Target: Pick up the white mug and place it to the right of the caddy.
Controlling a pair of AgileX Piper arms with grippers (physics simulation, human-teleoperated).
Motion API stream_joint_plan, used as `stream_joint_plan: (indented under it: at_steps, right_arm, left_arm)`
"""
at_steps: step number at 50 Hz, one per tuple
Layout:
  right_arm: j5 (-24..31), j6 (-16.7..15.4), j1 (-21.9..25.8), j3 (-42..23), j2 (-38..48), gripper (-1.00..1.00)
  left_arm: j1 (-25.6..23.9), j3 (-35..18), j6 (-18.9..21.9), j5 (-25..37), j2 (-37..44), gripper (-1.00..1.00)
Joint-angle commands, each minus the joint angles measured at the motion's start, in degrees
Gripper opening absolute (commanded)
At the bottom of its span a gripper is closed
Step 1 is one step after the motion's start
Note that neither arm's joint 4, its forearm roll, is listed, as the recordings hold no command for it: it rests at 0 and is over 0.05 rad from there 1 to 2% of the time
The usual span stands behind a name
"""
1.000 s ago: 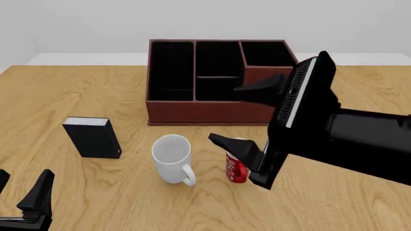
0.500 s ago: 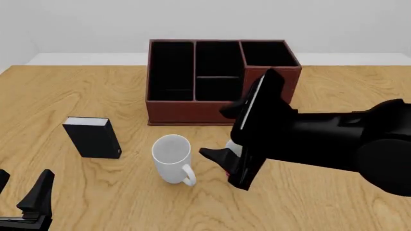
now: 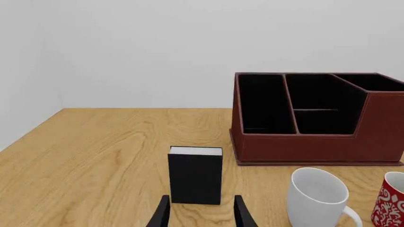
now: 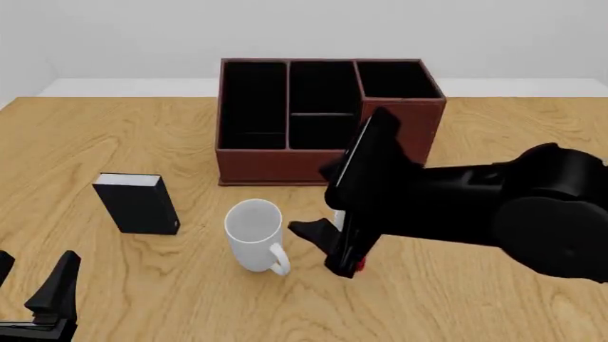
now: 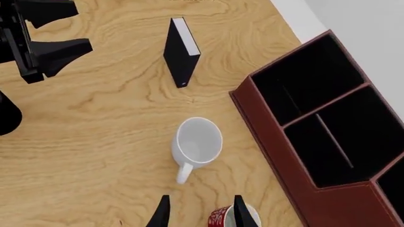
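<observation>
the white mug (image 4: 255, 229) stands upright on the table (image 4: 475, 306), in front of the caddy (image 4: 285, 165) and a little apart from it, with its handle turned toward my side of the table. my right gripper (image 4: 328, 206) is just to the right of it in the front view, with fingers apart and nothing between them. in my right wrist view the mug (image 5: 197, 143) lies ahead of my fingers (image 5: 162, 213) and a bit off the middle line, while the red can (image 5: 235, 216) sits almost at one fingertip, very near. so the mug i want is to my left and slightly forward, and the red can is the thing i could hit by mistake.

my left gripper (image 3: 200, 213) is also apart and holds nothing; it rests low at the near left corner, with the black box (image 3: 196, 174) right in front of it and the mug (image 3: 317, 197) further off to the side. i judge my right arm is the nearer one, and it is also on the side where the mug must go, to the right of the caddy
</observation>
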Motion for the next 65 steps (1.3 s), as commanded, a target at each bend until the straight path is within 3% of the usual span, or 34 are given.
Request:
stream_joint_plan:
  at_steps: [1, 39, 65]
  right_arm:
    - [-0.4, 2.6, 0.5, -1.8, 2.4, 1.0]
    - [-6.2, 9.0, 2.1, -0.9, 9.0, 1.0]
    - [-9.7, 10.8, 0.8, 1.6, 12.4, 1.0]
  left_arm:
    - [0.0, 0.0, 0.0, 0.0, 0.0, 1.0]
    - [0.0, 0.0, 0.0, 0.0, 0.0, 1.0]
    - [0.0, 0.0, 0.0, 0.0, 0.0, 1.0]
